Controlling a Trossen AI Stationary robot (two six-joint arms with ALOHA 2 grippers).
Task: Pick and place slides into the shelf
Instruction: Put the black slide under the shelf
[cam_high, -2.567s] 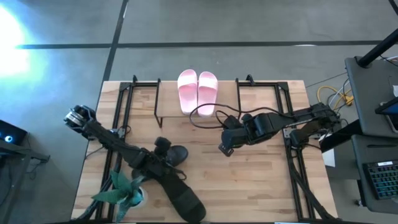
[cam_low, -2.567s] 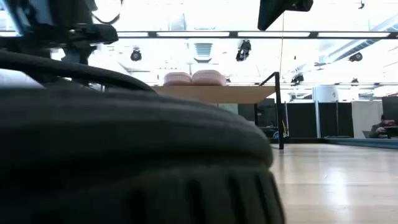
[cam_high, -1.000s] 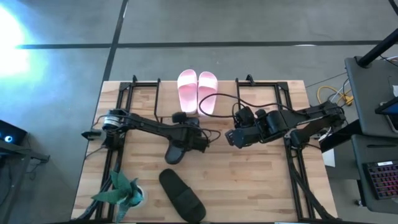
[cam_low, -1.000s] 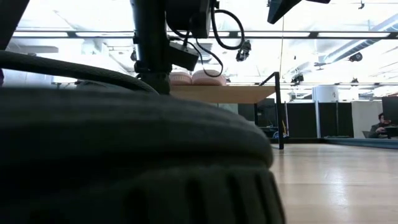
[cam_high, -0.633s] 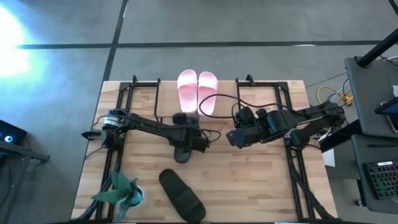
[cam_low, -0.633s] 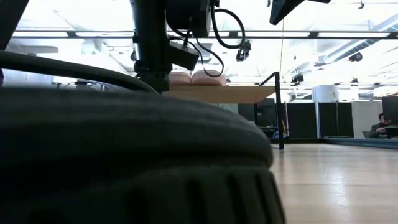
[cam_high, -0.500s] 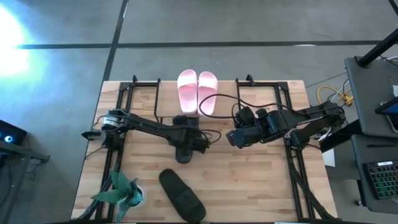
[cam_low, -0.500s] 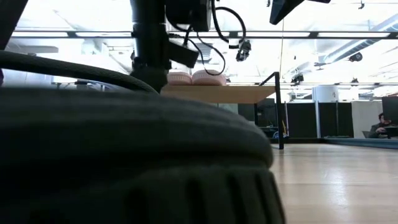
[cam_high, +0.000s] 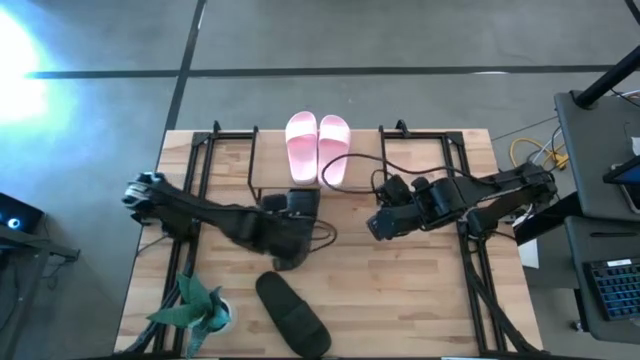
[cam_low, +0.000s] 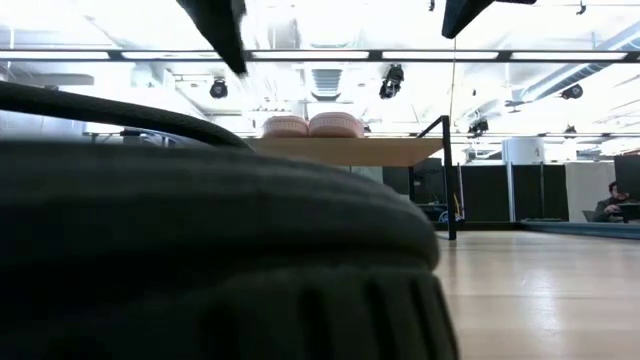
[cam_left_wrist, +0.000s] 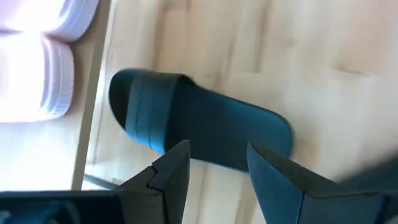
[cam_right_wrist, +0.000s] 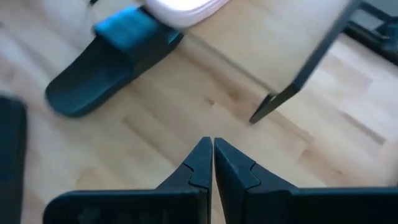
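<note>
- Left wrist view: my left gripper (cam_left_wrist: 217, 171) is now standing with its fingers apart and nothing between them, having just let go of the dark slide (cam_left_wrist: 205, 134).
- That slide is lying flat on the table just ahead of my fingers, its toe end reaching the shelf's (cam_low: 350, 151) front edge. I am judging it as placed, or nearly so.
- I am pulling this arm back from it; in the high view it is smearing, so I cannot tell its exact pose.
- My right gripper (cam_right_wrist: 212, 163) is waiting pinched together, beside the shelf.
- Beyond, the pink pair (cam_high: 318, 145) is sitting on the shelf.
- The second dark slide (cam_high: 293, 315), farther from the shelf, is lying unplaced and blocking most of the low view.
- How far the toe is reaching under the board is hard to make out.
</note>
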